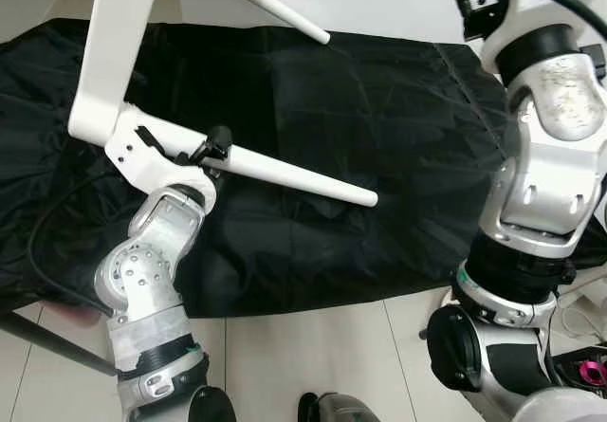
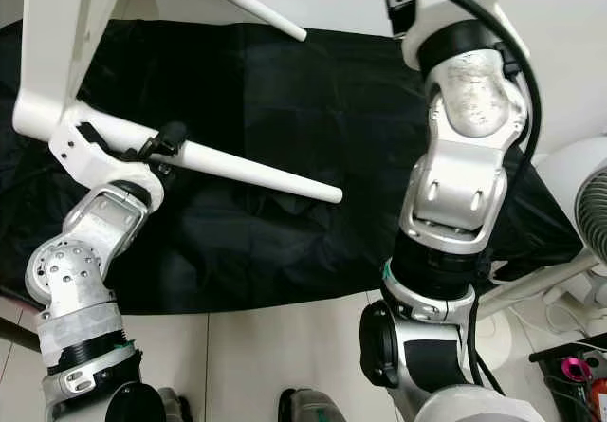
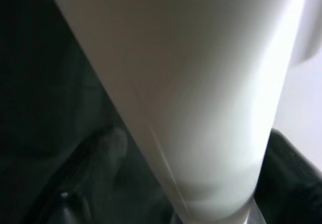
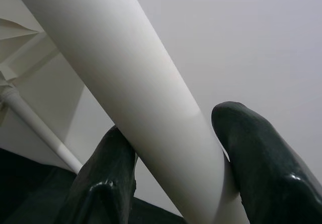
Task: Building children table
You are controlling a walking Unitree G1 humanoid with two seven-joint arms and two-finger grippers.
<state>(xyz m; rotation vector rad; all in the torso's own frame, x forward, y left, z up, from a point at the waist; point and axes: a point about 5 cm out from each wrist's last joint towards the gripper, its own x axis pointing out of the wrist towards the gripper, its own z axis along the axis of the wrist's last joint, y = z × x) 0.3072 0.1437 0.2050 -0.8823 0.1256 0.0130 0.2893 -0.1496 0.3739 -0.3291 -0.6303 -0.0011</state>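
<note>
The left gripper is clamped on one tapered white table leg; the right gripper is clamped on another. The white children's table is held tilted above a black cloth. Three legs appear fitted; completion is judged near.

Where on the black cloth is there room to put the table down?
The black cloth lies bare between the near table leg and the right arm, and along its near edge by the floor tiles. It is crowded at the robot's left, where the left end effector grips that leg.
</note>
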